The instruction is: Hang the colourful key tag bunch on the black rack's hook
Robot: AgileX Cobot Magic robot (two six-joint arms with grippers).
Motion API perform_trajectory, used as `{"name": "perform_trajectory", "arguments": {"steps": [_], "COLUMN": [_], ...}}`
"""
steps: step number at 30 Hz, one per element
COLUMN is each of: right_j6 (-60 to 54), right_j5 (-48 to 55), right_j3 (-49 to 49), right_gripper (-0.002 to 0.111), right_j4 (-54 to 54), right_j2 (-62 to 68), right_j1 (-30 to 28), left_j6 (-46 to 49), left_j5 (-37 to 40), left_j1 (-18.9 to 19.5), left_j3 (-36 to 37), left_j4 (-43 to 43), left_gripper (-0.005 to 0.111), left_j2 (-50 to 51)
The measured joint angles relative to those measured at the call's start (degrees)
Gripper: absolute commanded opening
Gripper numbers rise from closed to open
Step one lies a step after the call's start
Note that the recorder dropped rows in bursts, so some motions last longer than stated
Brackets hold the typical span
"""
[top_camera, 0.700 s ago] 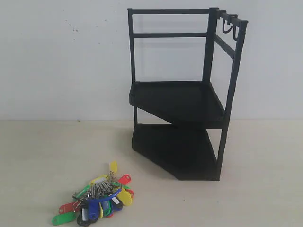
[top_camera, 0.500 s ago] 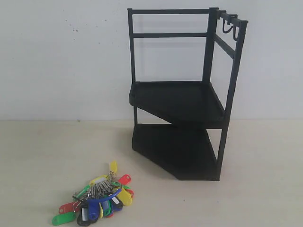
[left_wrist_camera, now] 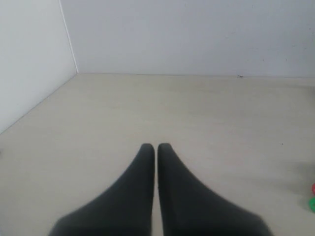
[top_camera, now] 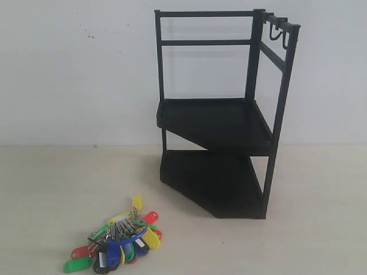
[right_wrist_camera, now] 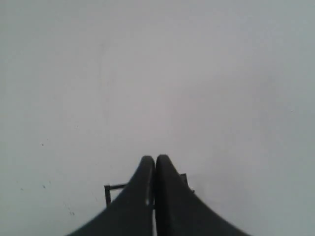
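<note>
The colourful key tag bunch (top_camera: 119, 238) lies on the pale tabletop at the front left, green, yellow, red and blue tags spread round metal rings with a blue loop on top. The black rack (top_camera: 221, 123) stands upright at centre right against the white wall, and small hooks (top_camera: 278, 33) hang from its top right rail. Neither gripper appears in the exterior view. My left gripper (left_wrist_camera: 156, 146) is shut and empty over bare table, with a red and green scrap of the bunch (left_wrist_camera: 312, 199) at the picture's edge. My right gripper (right_wrist_camera: 155, 158) is shut and empty, facing the wall with the rack's top corner (right_wrist_camera: 110, 191) behind it.
A white wall (top_camera: 80, 69) closes off the back of the table. In the left wrist view a second wall (left_wrist_camera: 29, 59) meets it at a corner. The light tabletop (top_camera: 51, 183) stretches left of the rack.
</note>
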Motion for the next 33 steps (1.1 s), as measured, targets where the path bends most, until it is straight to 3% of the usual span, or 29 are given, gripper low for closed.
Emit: {"name": "perform_trajectory", "arguments": {"steps": [3, 8, 12, 15, 24, 33], "right_j6": [3.5, 5.0, 5.1, 4.1, -26.3, -37.7], "right_j5": [10.0, 38.5, 58.5, 66.3, 66.6, 48.0], "right_j3": [-9.3, -22.7, -25.0, -25.0, -23.5, -25.4], "right_gripper": [0.0, 0.0, 0.0, 0.0, 0.0, 0.0], "right_j4": [0.0, 0.8, 2.4, 4.8, 37.0, 52.6], "right_j2": [4.4, 15.8, 24.7, 30.0, 50.3, 74.8], "right_j1": [0.0, 0.0, 0.0, 0.0, 5.9, 17.7], "left_j6": [0.0, 0.0, 0.0, 0.0, 0.0, 0.0], "left_j5": [0.0, 0.0, 0.0, 0.0, 0.0, 0.0], "left_j1": [0.0, 0.0, 0.0, 0.0, 0.0, 0.0], "left_j3": [0.0, 0.0, 0.0, 0.0, 0.0, 0.0], "left_j4": [0.0, 0.0, 0.0, 0.0, 0.0, 0.0], "left_gripper": [0.004, 0.004, 0.004, 0.004, 0.004, 0.004], "left_j2": [0.0, 0.0, 0.0, 0.0, 0.0, 0.0]}}
